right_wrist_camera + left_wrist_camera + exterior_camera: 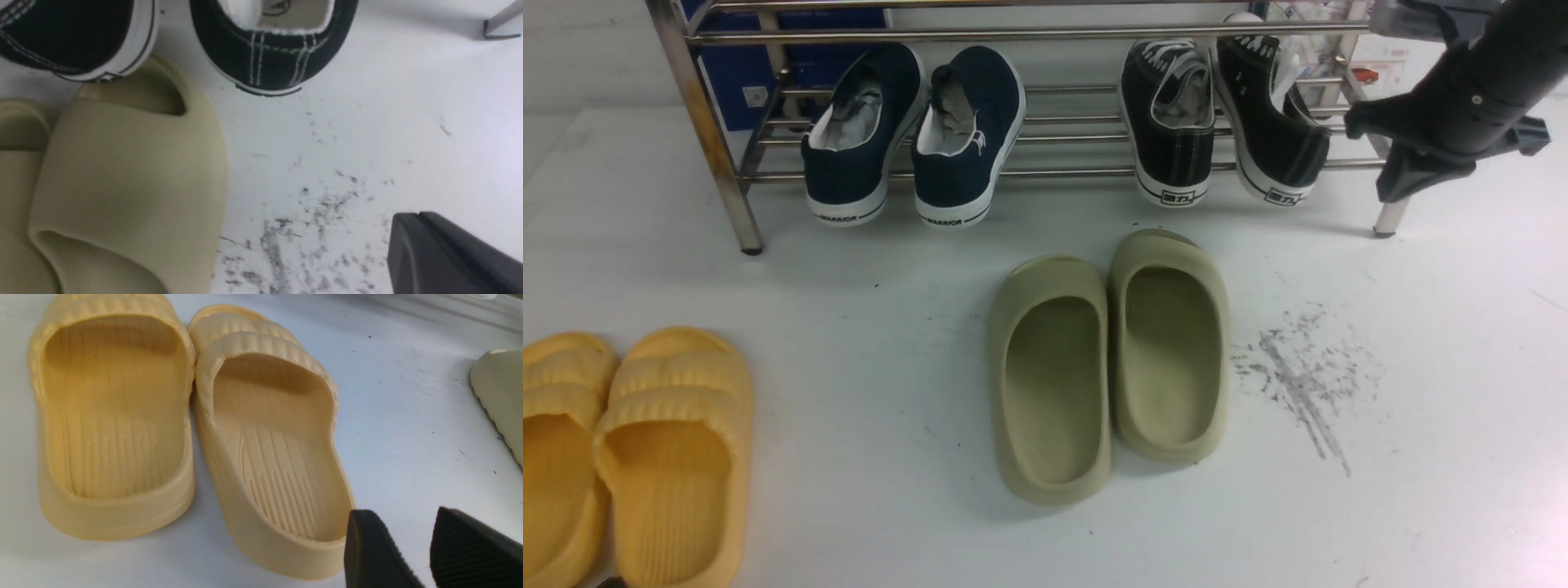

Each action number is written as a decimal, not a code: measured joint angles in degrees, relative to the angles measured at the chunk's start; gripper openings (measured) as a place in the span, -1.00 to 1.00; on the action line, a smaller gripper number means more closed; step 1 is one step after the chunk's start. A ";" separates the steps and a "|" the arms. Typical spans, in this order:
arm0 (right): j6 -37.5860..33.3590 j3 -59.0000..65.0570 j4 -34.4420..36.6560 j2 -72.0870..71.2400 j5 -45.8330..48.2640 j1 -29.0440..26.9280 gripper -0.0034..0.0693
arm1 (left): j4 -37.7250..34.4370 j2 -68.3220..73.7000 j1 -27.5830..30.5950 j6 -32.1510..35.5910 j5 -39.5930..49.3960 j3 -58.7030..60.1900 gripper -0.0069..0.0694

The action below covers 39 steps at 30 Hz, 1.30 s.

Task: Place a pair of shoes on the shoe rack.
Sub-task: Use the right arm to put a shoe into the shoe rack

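Observation:
The pair of shoes, two black canvas sneakers with white soles, rests on the right part of the shoe rack, heels toward me: one sneaker and its mate side by side. Their heels also show in the right wrist view. My right gripper hangs just right of them near the rack's right leg; its fingers are pressed together with nothing between them. My left gripper stands open above the table, beside the heel of a yellow slide, holding nothing. It is out of the front view.
A navy pair marked WARRIOR sits on the rack's left part. Olive-green slides lie mid-table in front of the rack. Yellow slides lie at the near left. Grey scuff marks stain the white table. The rack's right leg stands by my right arm.

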 joint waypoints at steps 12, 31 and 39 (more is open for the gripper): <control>-7.26 0.97 10.27 3.31 -11.66 -0.11 -0.92 | 0.00 0.00 0.00 0.00 0.00 0.00 -0.19; -15.04 1.36 17.00 4.39 -14.57 -0.16 -0.91 | 0.00 0.00 0.00 0.00 0.00 0.00 -0.19; -15.04 1.41 12.66 0.78 -9.28 -0.16 -0.89 | 0.00 0.00 0.00 0.00 0.00 0.00 -0.19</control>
